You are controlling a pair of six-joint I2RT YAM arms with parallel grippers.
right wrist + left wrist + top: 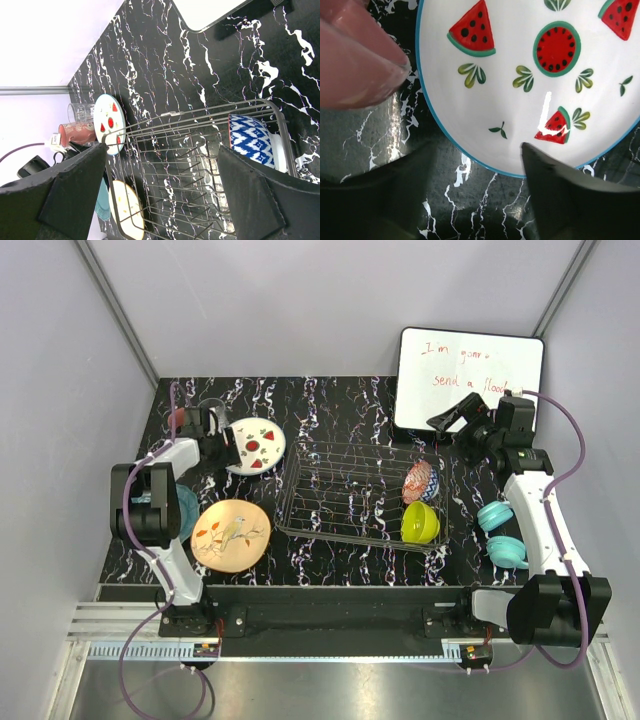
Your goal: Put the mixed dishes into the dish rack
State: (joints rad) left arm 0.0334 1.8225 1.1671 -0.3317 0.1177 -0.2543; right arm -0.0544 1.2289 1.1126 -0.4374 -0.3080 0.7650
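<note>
1. white plate with red watermelon marks point(255, 445) lies flat on the table point(330, 405), just beside the left end of the dish rack point(355, 495) and not in it.
2. my left pincer point(472, 170) is spread and holds nothing. the plate's near rim sits right at it, and one finger point(570, 200) overlaps the edge; touching or not, i cannot tell.
3. from above, the plate lies from this pincer toward the rack, roughly in a row, so i judge a rim pinch and a short carry that way.
4. pink mug point(355, 55) crowds my other side and could get nudged.
5. my right pincer point(160, 165) is spread too and empty. it hangs beyond the rack's far right corner, well apart from this plate, so the left arm is nearer.
</note>
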